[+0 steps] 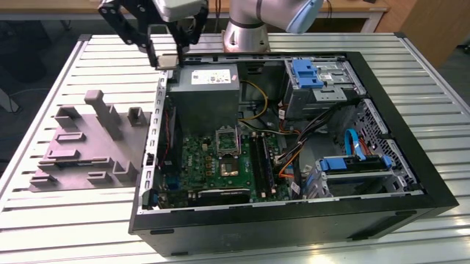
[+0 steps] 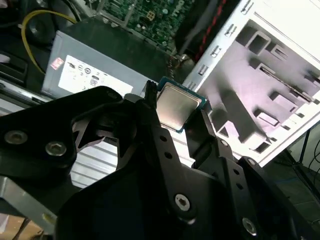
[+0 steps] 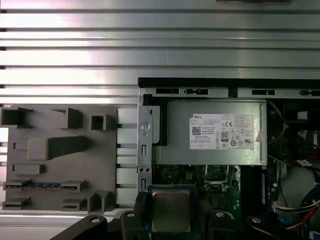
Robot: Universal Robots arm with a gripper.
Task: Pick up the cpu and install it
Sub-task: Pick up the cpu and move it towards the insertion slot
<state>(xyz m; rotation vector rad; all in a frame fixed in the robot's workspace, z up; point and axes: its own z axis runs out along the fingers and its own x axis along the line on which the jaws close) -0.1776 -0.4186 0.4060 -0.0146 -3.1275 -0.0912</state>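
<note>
The gripper (image 1: 168,58), upper left in the exterior view, has its fingers (image 2: 152,120) clamped on the cpu (image 2: 175,106). It hangs over the case's (image 1: 294,228) corner, beside the power supply (image 1: 209,93).

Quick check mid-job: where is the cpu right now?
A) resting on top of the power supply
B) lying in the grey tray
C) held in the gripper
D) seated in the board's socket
C: the cpu is clamped between the fingers of the gripper, held clear of the grey tray.
</note>
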